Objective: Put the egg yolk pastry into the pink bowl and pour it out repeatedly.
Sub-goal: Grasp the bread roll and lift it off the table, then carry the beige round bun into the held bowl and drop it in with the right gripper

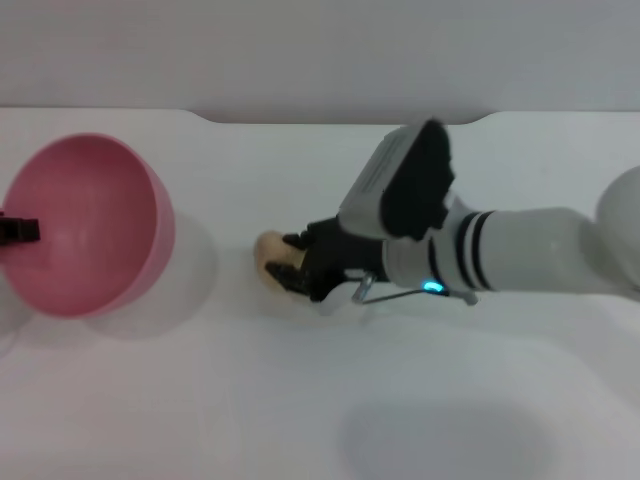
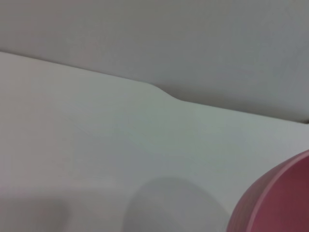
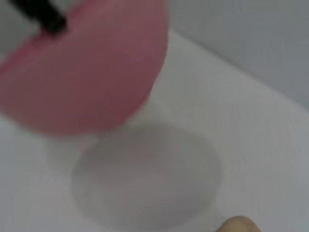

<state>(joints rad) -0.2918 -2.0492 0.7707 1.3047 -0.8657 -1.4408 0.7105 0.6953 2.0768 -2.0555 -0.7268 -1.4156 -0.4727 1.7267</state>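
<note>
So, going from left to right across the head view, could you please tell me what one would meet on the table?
Left gripper at the bowl's rim → pink bowl → pastry → right gripper at the pastry → right arm.

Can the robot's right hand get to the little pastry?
Probably yes. The right hand is already at the egg yolk pastry on the table, with nothing between them. The pink bowl sits apart.
</note>
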